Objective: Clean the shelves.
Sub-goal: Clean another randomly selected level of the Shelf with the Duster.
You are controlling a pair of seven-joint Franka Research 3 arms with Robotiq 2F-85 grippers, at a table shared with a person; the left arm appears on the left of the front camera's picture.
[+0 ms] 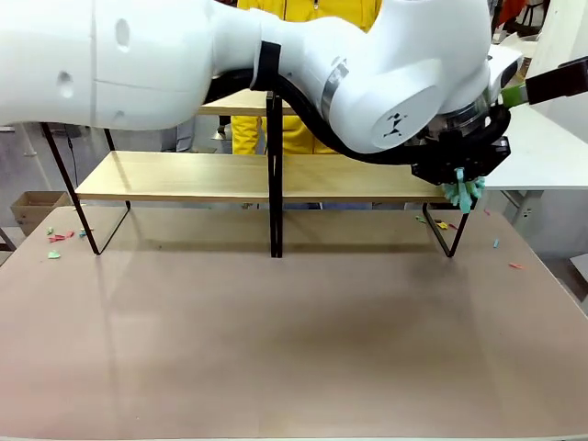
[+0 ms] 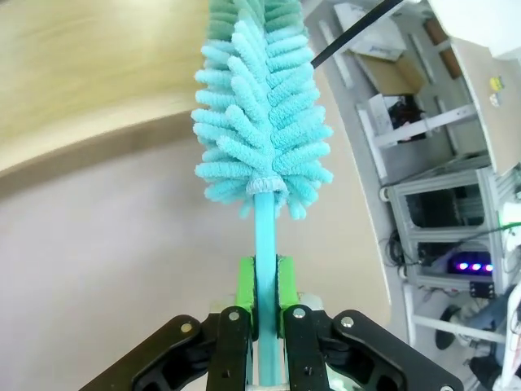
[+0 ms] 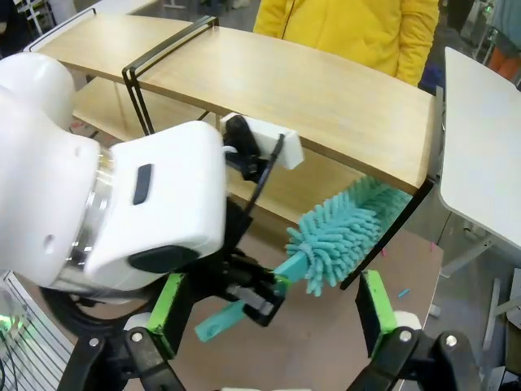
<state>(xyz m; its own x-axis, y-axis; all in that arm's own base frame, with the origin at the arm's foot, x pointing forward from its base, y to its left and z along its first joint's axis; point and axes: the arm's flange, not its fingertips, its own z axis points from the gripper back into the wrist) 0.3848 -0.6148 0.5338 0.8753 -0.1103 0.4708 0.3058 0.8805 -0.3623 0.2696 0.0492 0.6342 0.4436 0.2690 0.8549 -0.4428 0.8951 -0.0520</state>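
The left claw is clamped tight on the thin teal handle of a chenille duster brush, whose soft, light head reaches ahead of the fingers onto the lower board's end. The shelves look stiff, smooth and light. The right claw stands wide open, empty. Paper scraps litter the desk.

A: What's around the setup? 
B: A white table on the right, a cardboard box on the floor at left.

A: Anything else? 
B: Metal racks with cables, and a device with purple lights.
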